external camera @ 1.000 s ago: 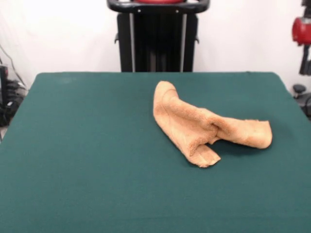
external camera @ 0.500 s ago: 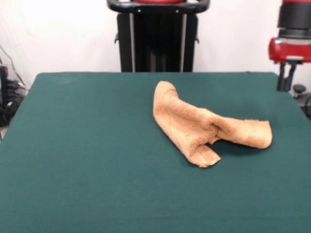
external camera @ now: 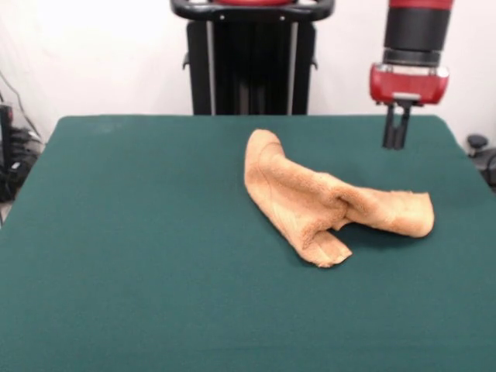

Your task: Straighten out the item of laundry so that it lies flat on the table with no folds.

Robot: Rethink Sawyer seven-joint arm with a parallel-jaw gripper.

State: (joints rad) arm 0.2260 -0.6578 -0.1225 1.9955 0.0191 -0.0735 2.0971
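Note:
The tan-orange towel lies crumpled on the green table, right of centre. It is folded over itself into a bent shape: one arm runs toward the far side, and a rolled arm points to the right. My gripper hangs from the red and black arm above the table's far right part. It is behind and above the towel's right arm and clear of it. Its two fingers stand close together and hold nothing.
The robot's black pedestal stands behind the table's far edge. Cables and equipment sit beyond the table's left edge, and a dark object sits beyond its right edge.
The arm has swung in from the right edge toward the towel and come lower. The towel has not moved.

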